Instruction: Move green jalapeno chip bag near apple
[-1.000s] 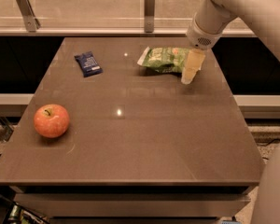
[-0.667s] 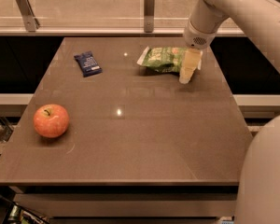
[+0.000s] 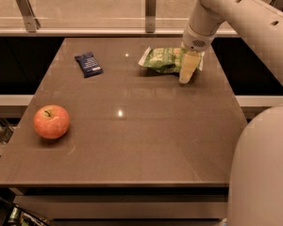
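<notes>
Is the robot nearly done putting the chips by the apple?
Not yet. Nothing looks finished: the chip bag lies at the far right, the apple at the near left. The claw is at the bag's right end, so grabbing seems underway. Carrying it over to the apple is left.

One camera looks steeply down from above the desk's (image 3: 146, 149) near edge toward its far rail (image 3: 85, 31); the claw (image 3: 184, 79) hangs at the desk's far right.

Looking at warm, kinda dim overhead lighting here, bouncing off the brown table (image 3: 146, 145) as a small glare dot (image 3: 120, 112) mid-table and another farther back. Seeing soft shadow pooling under the apple (image 3: 51, 121), with the gripper (image 3: 185, 75) hanging at the right end of the green chip bag (image 3: 161, 59).
</notes>
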Available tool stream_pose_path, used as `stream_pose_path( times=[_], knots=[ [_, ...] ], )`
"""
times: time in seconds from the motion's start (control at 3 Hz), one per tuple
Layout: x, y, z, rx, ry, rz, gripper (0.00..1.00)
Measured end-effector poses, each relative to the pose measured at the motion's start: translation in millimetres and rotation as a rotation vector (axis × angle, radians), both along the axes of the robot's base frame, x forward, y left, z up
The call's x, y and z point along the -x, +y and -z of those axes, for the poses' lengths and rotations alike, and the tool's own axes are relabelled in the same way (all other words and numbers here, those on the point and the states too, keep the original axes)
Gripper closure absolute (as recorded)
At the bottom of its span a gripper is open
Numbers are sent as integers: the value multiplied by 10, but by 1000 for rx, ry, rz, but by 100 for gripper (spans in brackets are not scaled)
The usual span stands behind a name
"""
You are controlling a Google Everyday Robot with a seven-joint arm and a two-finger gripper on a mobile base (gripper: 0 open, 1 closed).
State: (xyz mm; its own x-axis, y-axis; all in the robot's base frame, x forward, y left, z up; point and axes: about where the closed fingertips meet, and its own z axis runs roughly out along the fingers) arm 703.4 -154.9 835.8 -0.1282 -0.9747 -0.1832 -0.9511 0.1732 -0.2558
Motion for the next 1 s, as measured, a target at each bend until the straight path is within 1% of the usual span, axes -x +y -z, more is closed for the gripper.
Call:
stream_pose_path(
  times=[0.33, 1.0],
  knots=[
    [-7, 13, 31, 0, 4, -2, 42],
    [-15, 29, 84, 1, 10, -5, 87]
  ],
)
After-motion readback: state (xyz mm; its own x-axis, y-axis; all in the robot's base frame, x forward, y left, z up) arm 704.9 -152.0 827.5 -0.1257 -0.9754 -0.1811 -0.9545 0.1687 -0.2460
